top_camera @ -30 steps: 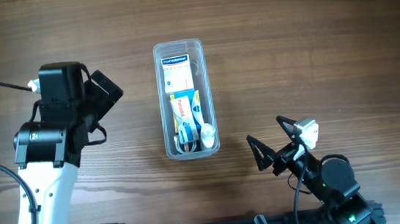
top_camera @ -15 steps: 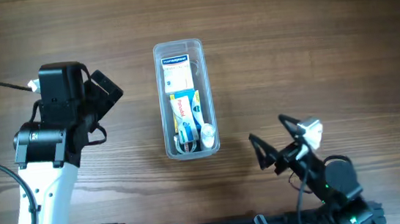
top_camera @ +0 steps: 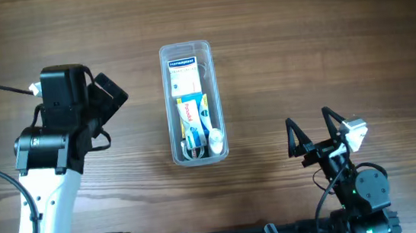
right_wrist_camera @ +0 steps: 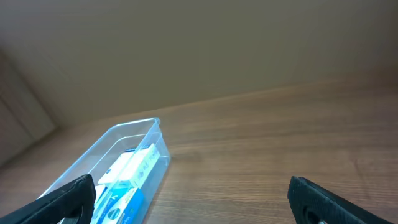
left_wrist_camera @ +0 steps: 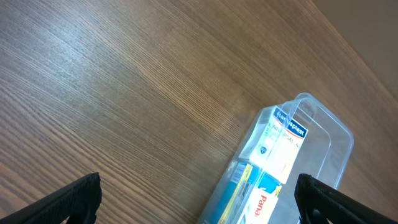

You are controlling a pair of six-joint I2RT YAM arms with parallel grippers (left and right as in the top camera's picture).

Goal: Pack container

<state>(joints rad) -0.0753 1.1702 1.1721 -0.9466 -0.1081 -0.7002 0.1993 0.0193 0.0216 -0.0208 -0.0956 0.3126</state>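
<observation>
Sitting lengthwise at the middle of the desk point(top_camera: 322, 29), the container point(top_camera: 184, 47) is upright and uncovered. It holds a white box point(top_camera: 185, 74) with a blue header at the far end, a blue-and-yellow box point(top_camera: 192, 114) below it, and a small white item point(top_camera: 215, 139) at the near right corner. The contents and the tub's position match the earlier views; nothing inside has shifted.

The right claw point(top_camera: 308, 122) is the only part that has changed. It has drawn back toward the near right edge of the desk and swung round to point up the desk. It now stands well apart from the container, jaws spread wide and empty.

The left claw point(left_wrist_camera: 196, 194) has not moved. It hangs to the left of the tub, jaws fully apart, holding nothing.

No unpacked article shows in any view. Assessment: the right arm's retreat with an empty claw suggests the packing is complete or nearly so.
</observation>
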